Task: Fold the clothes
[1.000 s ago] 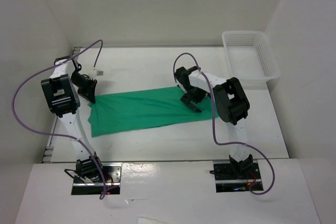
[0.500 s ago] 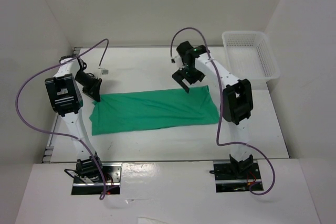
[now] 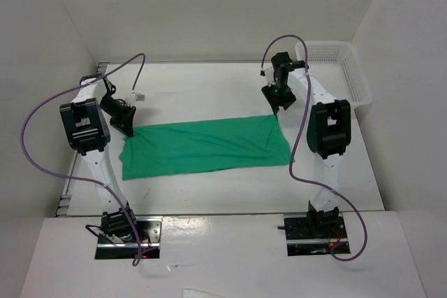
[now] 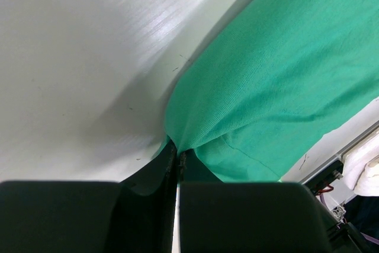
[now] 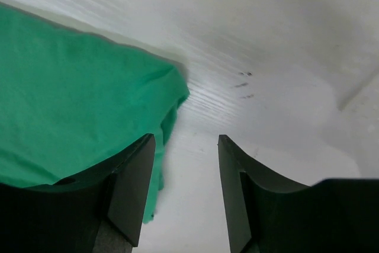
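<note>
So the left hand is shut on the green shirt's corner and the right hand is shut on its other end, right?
No. The left hand is shut on the green shirt, but the right hand is open, holding nothing; the right wrist view shows it beside the shirt's corner.

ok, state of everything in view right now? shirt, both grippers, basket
T-shirt: lying flat in a long band, far-left corner pinched.
left gripper: shut on the T-shirt's corner.
right gripper: open, holding nothing, just past the T-shirt's far-right corner.
basket: upright at the far right, nothing seen inside.
</note>
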Tool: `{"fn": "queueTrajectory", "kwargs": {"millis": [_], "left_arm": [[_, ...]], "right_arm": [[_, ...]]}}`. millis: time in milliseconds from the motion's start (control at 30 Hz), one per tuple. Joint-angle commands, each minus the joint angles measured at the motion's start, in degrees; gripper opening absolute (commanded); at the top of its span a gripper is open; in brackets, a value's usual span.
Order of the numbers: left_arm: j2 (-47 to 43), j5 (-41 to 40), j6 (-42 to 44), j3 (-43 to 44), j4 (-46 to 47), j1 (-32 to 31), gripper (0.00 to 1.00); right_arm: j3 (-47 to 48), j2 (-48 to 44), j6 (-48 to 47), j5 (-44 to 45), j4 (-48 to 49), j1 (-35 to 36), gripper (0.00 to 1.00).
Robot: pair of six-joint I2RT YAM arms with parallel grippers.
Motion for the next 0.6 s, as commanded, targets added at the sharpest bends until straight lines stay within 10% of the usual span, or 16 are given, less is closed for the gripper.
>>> {"fn": "queueTrajectory", "kwargs": {"millis": [0,567], "left_arm": [[-3.2,0.37,0.12,-0.41,-1.28,0.35,0.02],[-3.2,-0.15,0.12,-1.47,-1.28,0.35,0.02]], "right_arm": [[-0.31,1.17,-0.33,-2.44,5.14,-1.39,0.54],[0.92,8.2,-1.47,-9.81,4.79,-3.6,0.6]]}}
